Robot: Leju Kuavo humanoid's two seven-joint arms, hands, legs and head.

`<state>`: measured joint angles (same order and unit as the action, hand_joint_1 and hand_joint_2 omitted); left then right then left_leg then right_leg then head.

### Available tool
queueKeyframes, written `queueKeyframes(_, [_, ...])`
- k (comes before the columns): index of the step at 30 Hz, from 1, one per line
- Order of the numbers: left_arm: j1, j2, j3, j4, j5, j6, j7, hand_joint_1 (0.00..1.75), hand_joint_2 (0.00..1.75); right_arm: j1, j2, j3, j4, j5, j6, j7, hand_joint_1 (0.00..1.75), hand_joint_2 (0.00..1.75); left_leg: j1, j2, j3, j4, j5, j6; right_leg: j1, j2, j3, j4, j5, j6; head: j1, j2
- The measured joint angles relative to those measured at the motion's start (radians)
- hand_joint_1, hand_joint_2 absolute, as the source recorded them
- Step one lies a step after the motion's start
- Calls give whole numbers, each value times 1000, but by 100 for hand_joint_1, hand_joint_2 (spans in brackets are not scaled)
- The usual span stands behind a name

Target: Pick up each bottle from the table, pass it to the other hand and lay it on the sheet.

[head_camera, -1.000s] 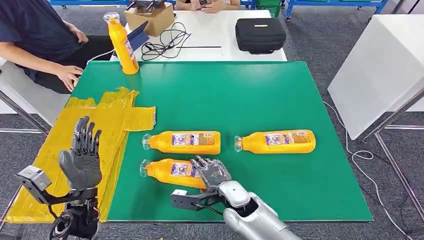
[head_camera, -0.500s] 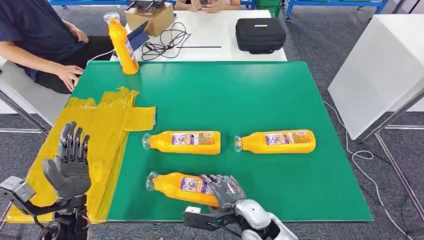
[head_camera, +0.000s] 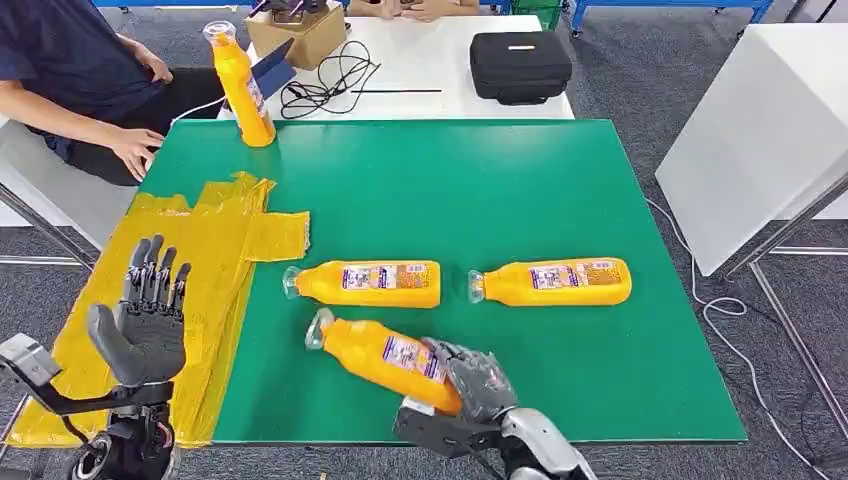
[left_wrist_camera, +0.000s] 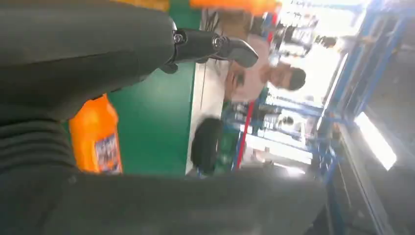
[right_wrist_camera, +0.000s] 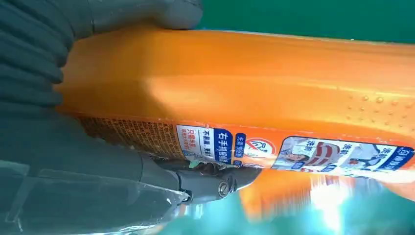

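Right hand (head_camera: 478,382) is gripping the base end of an orange detergent bottle (head_camera: 385,358) near the desk's near edge, fingers wrapped over the body, the bottle held tilted in the air with its clear cap pointing toward the yellow sheet (head_camera: 175,290). From the right wrist camera the bottle's printed label (right_wrist_camera: 293,152) is showing between thumb and fingers (right_wrist_camera: 215,181), pressed tight against the plastic. Left hand (head_camera: 145,320) is hanging open above the near left corner, palm up and fingers spread, holding nothing, high over the sheet's near part. Two more orange bottles are lying on their sides on the green desk (head_camera: 520,190), side by side across its middle: one (head_camera: 365,284) just beyond the held bottle, the other (head_camera: 552,282) further toward the right edge, both caps pointing left. A fourth bottle (head_camera: 240,85) is standing upright at the far left corner. A person (head_camera: 70,80) is sitting beyond that corner, one hand resting by the desk's edge. A black case (head_camera: 520,66) and a coiled cable (head_camera: 335,80) are sitting on the white table behind.
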<state>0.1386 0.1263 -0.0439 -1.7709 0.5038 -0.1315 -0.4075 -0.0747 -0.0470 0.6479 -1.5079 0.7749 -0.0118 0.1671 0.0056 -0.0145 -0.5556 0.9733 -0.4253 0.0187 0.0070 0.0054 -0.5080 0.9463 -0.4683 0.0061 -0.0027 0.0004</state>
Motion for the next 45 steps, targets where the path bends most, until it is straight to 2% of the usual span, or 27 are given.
queueKeyframes(5, [-39,21,0,55,104,-67,27,0,175,-83,15,-107,-17,-73,-21,-46,175,175,0,0,0,0,0,0,0,0,0,0,0,0,0,0])
queueKeyframes(10, [-48,34,2,90,122,-80,18,0,175,-150,11,-155,14,-116,-46,-83,175,175,0,1,0,0,0,0,0,0,0,0,0,0,0,0])
queueKeyframes(16, [-49,37,12,113,135,-80,13,0,175,-190,12,-170,56,-163,-64,-105,175,175,0,1,-4,0,0,0,0,0,-3,0,0,0,0,0])
queueKeyframes(20, [-48,27,10,116,146,-73,18,0,175,-266,46,-168,132,-207,-68,-121,175,175,0,2,-4,0,0,0,0,1,-3,1,0,0,0,0])
queueKeyframes(25, [-51,6,-21,109,165,-41,28,0,175,-364,146,-116,211,-212,-84,-96,175,175,2,2,-3,0,0,-1,1,1,-4,1,0,0,0,0])
queueKeyframes(34, [-86,-33,-79,84,213,-5,74,0,175,-460,279,-7,331,-219,-138,-68,175,175,2,3,-5,0,0,-1,2,1,-6,1,0,0,0,0])
queueKeyframes(45, [-125,-51,-103,66,241,15,99,0,175,-487,371,111,434,-231,-155,-46,175,175,2,3,-5,0,0,-1,2,2,-6,1,0,0,0,0])
